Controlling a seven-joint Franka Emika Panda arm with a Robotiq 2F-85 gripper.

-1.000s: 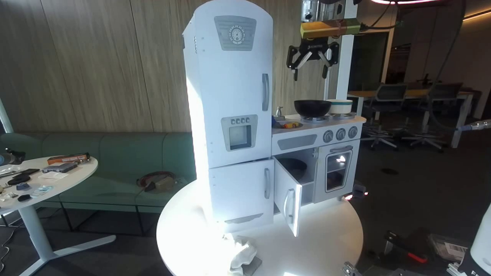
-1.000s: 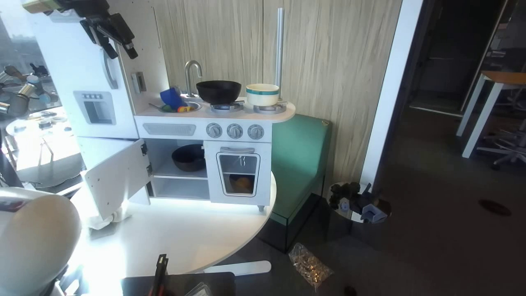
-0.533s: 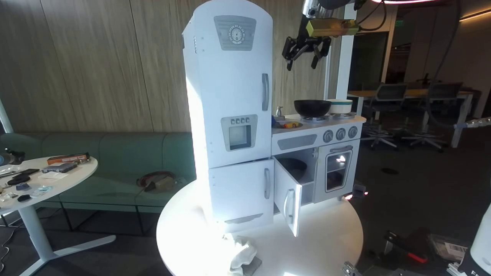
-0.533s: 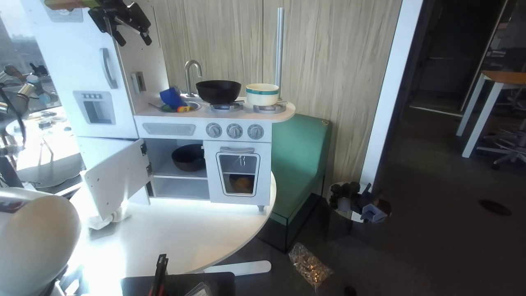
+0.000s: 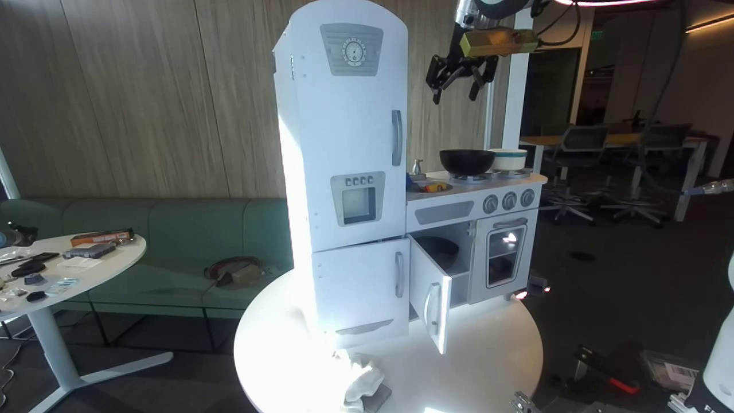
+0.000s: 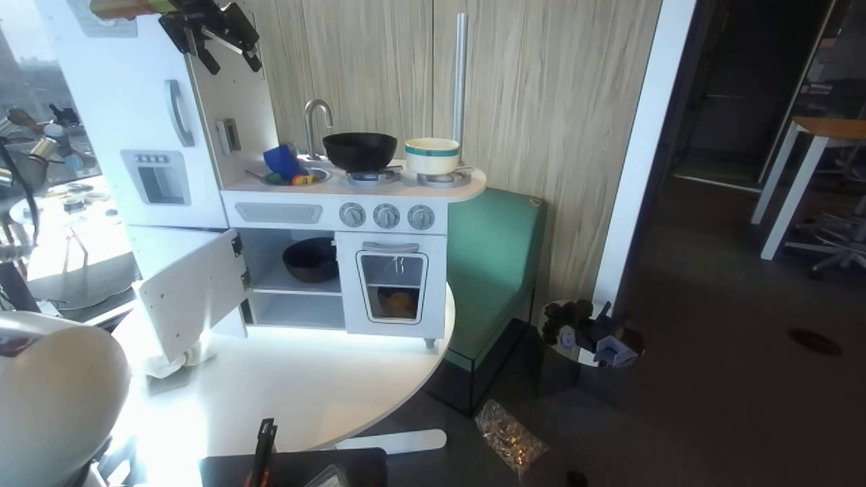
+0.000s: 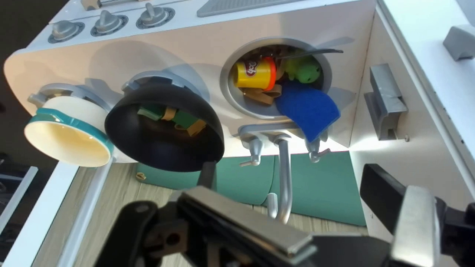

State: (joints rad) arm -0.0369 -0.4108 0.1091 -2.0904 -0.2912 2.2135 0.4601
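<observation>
A robot's hand (image 5: 455,96) hangs spread wide, with nothing in its grasp, above the surface (image 7: 193,52) of a white toy kitchen (image 6: 436,277), to the right of its tall play refrigerator (image 5: 355,143). In the wrist view the hand overlaps the rim of a black pan (image 6: 359,154), but both exterior views show the two well apart. The pan sits on the left burner (image 6: 369,178) with green and tan pieces (image 7: 183,118) inside; a cream pot (image 6: 433,162) with a teal band stands on the right burner (image 6: 443,180). Farther left, the sink (image 7: 225,83) holds a yellow tub (image 7: 252,74), a green toy (image 7: 306,70), a metal utensil (image 7: 323,51) and a blue piece (image 7: 308,105) jutting over its far edge. On the near side, a cabinet door (image 6: 196,291) stands open on a dark bowl (image 6: 310,262), set on a shelf (image 6: 274,280). No item appears to be in transit: the pan is already loaded, the door is open, and the sink's contents lie unheld. How much handling is left cannot be judged from how things lie.
</observation>
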